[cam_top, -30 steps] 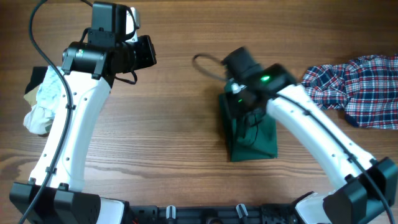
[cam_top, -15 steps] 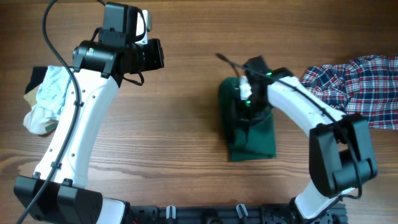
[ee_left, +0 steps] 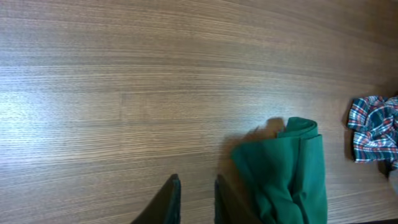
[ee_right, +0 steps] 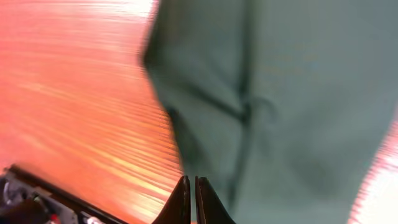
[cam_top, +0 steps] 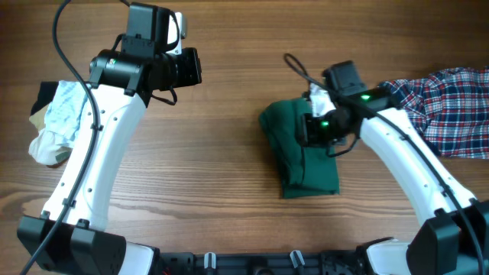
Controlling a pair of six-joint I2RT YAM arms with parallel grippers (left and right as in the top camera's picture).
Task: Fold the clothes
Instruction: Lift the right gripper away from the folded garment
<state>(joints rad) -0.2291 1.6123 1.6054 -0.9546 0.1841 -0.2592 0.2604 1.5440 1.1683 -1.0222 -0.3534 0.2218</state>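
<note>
what changed, clothes: a second ago the green clothes (cam_top: 302, 164) lay as a fairly tidy block. Now the far end bulges out to the left and looks bunched, while the near end sits about where it was.
what changed, right arm: the right arm (cam_top: 405, 164) has swung round, so its wrist now comes at the cloth from the right instead of sitting over the far end.
what changed, left arm: the left arm (cam_top: 99, 145) has moved a bit right compared with a second ago, and hasn't budged in the last half second.
where the clothes are: on the tabletop (cam_top: 221, 160), right of centre, just left of the plaid shirt (cam_top: 447, 107) and well apart from the pale garment (cam_top: 61, 122) at the left edge.
right pincer (ee_right: 192, 180): closed right down, tips over the green fabric. That view is blurry, so I can't tell if it has any cloth pinched.
left pincer (ee_left: 196, 180): open a small way with bare wood showing in the gap, holding nothing, up over the tabletop a little left of centre.
count: two arms, two pincers, one green garment, one plaid shirt, one pale garment with a black cloth (cam_top: 44, 95) by it, two green lights (cam_top: 325, 122) on the right arm.
writing: can't make out any at this size.
</note>
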